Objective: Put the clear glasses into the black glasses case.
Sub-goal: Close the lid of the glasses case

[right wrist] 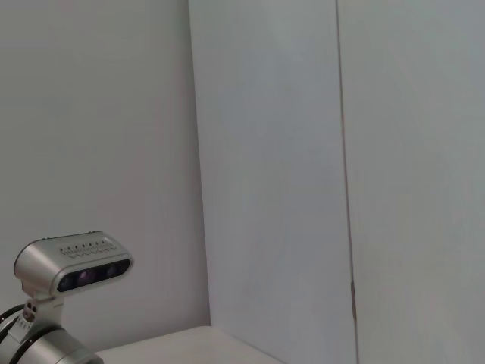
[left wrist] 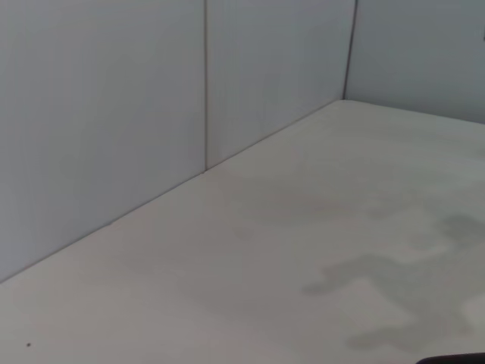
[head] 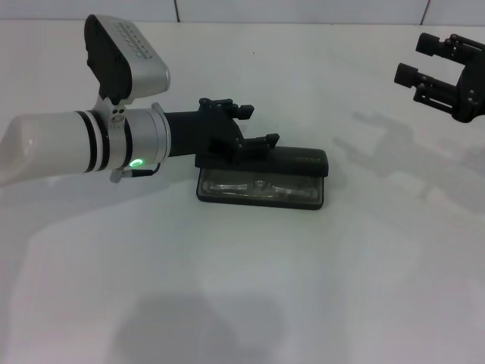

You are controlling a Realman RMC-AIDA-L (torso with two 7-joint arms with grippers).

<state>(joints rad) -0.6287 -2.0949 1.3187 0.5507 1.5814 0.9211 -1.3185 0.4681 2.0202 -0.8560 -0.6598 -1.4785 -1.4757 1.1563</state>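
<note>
White table [head: 364,288], clear glasses [head: 261,186] inside black glasses case [head: 307,161]

Not much else around tbh. Everything sits on a plain white, matte, flat worktop [head: 250,288] with soft grey shadows lying across it, darkest near the front edge and out to the right. Behind it there's a pale grey-white panelled wall [left wrist: 114,114], split by thin dark vertical seams, meeting the worktop's far edge in a straight line. The right wrist view shows the same smooth wall panels [right wrist: 265,152] with one seam running top to bottom.
</note>
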